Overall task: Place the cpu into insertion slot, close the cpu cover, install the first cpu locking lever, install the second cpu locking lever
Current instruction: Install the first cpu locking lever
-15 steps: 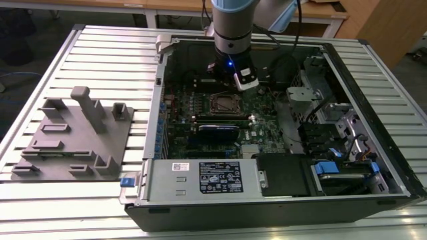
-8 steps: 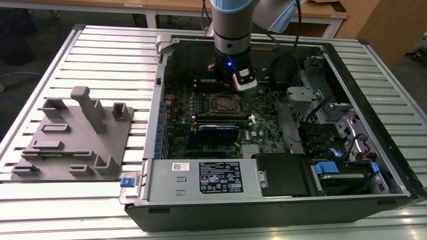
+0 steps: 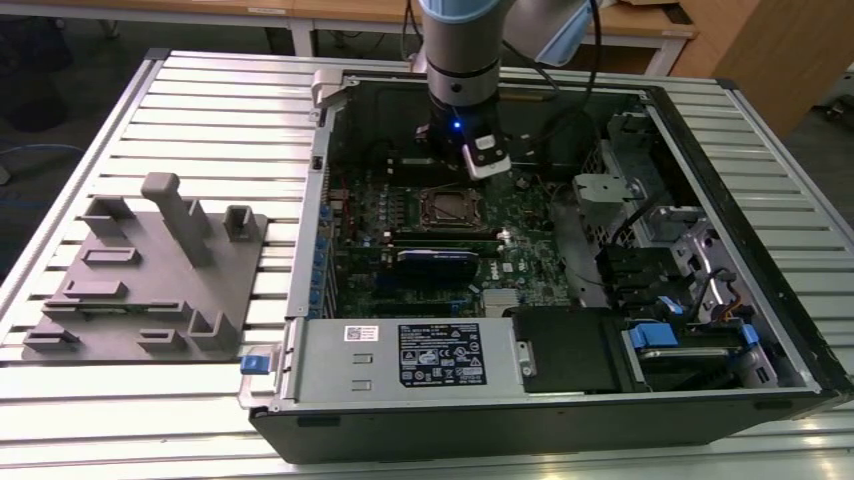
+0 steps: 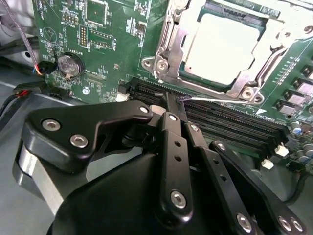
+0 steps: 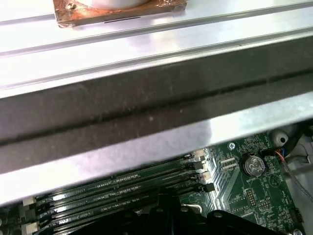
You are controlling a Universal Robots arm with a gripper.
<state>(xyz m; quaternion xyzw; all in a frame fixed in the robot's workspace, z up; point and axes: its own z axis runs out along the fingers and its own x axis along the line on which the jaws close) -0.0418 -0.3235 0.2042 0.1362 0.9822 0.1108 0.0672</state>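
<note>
The cpu (image 4: 227,46) lies flat in the insertion slot (image 3: 451,208), silver top up. The cpu cover (image 4: 244,89), a silver frame, lies down around it, the chip showing through its window. A thin silver locking lever (image 4: 225,101) runs along the socket's edge beside the memory slots. My gripper (image 4: 171,100) hangs just past that edge, over the memory slots, with its black fingers (image 4: 168,127) together and its tips right by the lever's hooked end. Whether they touch the lever I cannot tell. In the exterior view the gripper (image 3: 461,150) stands inside the open computer case, beyond the socket.
Black memory slots (image 4: 234,122) lie under the fingers, with a coin battery (image 4: 68,64) and red-black cables (image 4: 29,90) beside them. The case wall (image 5: 146,112) rises close behind. A grey fixture plate (image 3: 147,270) lies on the table at the exterior view's left. The power supply (image 3: 400,355) fills the case's near side.
</note>
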